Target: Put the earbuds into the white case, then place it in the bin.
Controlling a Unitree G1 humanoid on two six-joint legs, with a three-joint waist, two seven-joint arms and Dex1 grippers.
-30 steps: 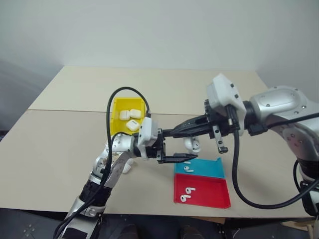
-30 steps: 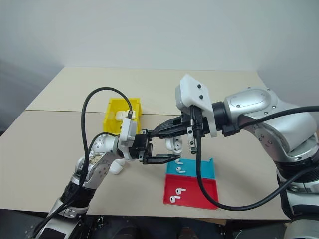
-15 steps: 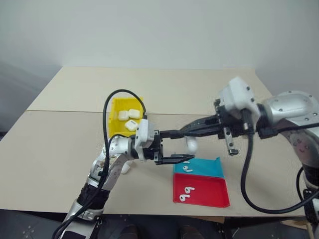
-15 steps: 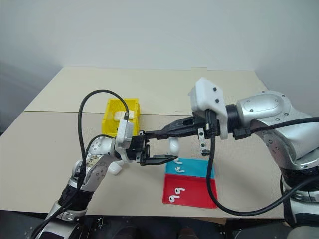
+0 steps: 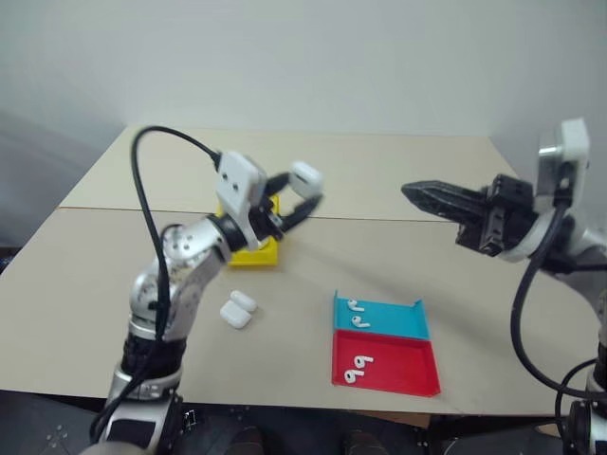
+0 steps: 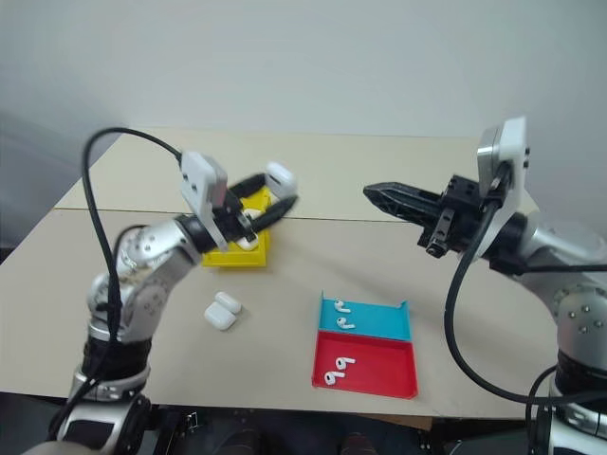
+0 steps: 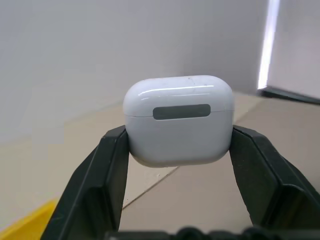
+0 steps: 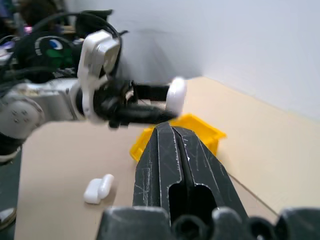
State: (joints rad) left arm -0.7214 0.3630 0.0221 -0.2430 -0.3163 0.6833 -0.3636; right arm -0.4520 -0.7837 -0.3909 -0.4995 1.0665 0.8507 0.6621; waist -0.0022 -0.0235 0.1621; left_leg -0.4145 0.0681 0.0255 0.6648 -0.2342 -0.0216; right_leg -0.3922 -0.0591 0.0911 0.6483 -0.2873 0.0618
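Note:
A closed white case (image 7: 178, 120) sits pinched between the two black fingers of my left gripper (image 5: 302, 190), which is shut on it. The case (image 5: 305, 177) hangs in the air to the right of the yellow bin (image 5: 254, 252). My right gripper (image 5: 410, 193) is shut and empty, held in the air to the right, its tips pointing toward the case. Two earbuds (image 5: 353, 305) lie in the blue tray (image 5: 398, 322), and two more earbuds (image 5: 362, 362) lie in the red tray (image 5: 403, 372).
Another white case (image 5: 237, 309) lies open on the table in front of the bin. The two flat trays sit one behind the other near the table's front edge. A black cable loops over my left arm.
My left gripper has swung up and to the left with the case, from above the trays toward the bin. My right gripper has drawn back to the right.

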